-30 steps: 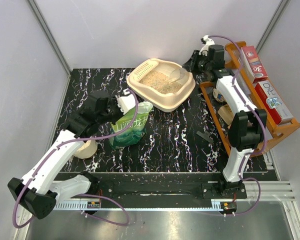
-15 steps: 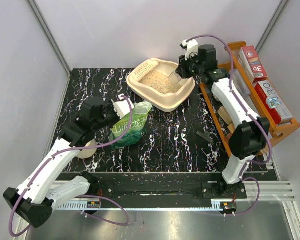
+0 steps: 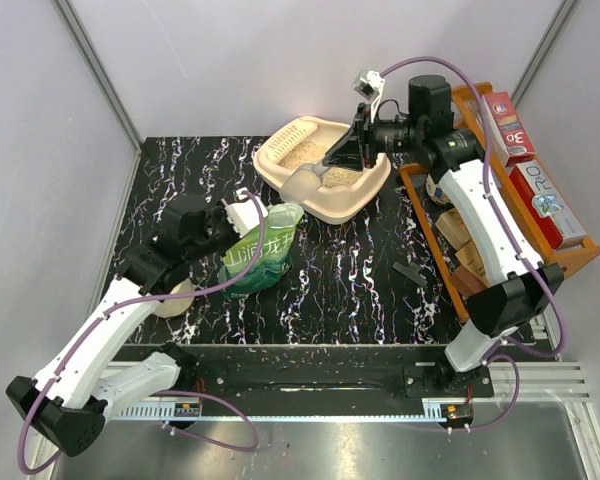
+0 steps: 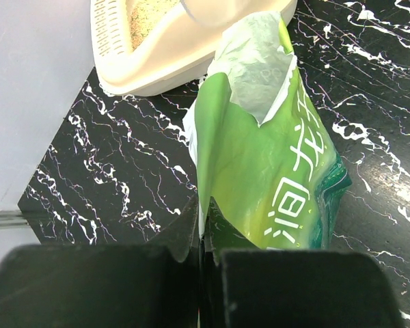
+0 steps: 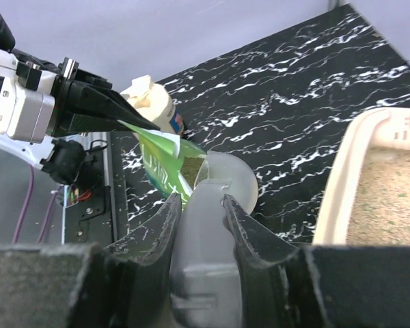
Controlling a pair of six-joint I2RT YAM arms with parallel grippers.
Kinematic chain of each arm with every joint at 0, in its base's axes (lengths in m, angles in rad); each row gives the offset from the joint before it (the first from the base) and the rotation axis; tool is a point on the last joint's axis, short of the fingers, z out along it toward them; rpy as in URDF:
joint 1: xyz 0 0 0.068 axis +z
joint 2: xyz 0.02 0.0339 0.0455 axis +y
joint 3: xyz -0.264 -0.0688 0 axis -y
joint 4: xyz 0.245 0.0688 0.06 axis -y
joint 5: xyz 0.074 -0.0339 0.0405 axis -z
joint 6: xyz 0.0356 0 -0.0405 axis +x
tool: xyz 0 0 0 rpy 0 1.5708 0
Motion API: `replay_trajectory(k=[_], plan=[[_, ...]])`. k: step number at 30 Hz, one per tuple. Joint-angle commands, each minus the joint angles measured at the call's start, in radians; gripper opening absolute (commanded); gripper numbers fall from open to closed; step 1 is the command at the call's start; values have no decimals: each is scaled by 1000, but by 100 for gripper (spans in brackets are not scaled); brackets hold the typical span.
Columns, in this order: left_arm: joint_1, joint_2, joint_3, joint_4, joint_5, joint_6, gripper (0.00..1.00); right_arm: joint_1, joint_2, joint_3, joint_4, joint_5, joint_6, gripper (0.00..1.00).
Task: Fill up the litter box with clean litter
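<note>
The cream litter box (image 3: 365,195) stands at the back centre of the table with pale tan litter (image 3: 305,152) in it. It also shows in the left wrist view (image 4: 157,61) and the right wrist view (image 5: 345,178). My right gripper (image 3: 348,153) (image 5: 199,201) is shut on the handle of a pale grey scoop (image 3: 305,182) (image 5: 225,181). It holds the scoop over the box's near-left rim, bowl toward the green bag (image 3: 260,250) (image 4: 273,157) (image 5: 165,160). My left gripper (image 3: 248,208) (image 4: 203,225) is shut on the bag's torn top edge and holds the mouth open.
An orange wooden rack (image 3: 555,262) with red and white cartons stands along the right edge. A cream tub stands beside my left arm. A small black piece (image 3: 412,272) lies on the marbled table near the rack.
My right arm swung the scoop from the box's back right corner leftward, across the box to its near-left rim. My left gripper shifted slightly, still holding the bag.
</note>
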Motion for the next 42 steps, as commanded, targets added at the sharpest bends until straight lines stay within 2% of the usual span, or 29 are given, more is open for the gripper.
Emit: replay_trajectory(k=[1, 5, 11, 13, 16, 17, 20, 24, 29, 32, 37, 42], plan=[[3, -39, 23, 179, -17, -10, 0, 45, 38, -5, -16, -64, -36, 0], [9, -48, 22, 181, -20, -10, 0, 94, 90, 7, -30, -63, -103, 0], [24, -65, 11, 190, -26, -14, 0, 186, 231, 127, -212, -32, -283, 0], [29, -74, 5, 195, -23, -16, 0, 203, 282, 158, -243, 11, -265, 0], [30, -81, 2, 193, -18, -19, 0, 266, 287, 167, -142, 314, -87, 0], [32, -81, 2, 192, -15, -22, 0, 291, 284, 167, -121, 491, 18, 0], [30, -86, 5, 181, 3, -39, 0, 315, 273, 198, -99, 665, 184, 0], [27, -78, 5, 195, 23, -62, 0, 357, 317, 256, -214, 743, 219, 0], [26, -72, 16, 210, 15, -96, 0, 364, 322, 148, -237, 767, 225, 0], [26, -69, 17, 218, 15, -116, 0, 366, 307, 34, -170, 744, 229, 0], [27, -63, -18, 273, 18, -148, 0, 377, 293, -190, 43, 691, 281, 0], [29, -40, -21, 273, 23, -180, 0, 392, 349, -273, 175, 599, 413, 0]])
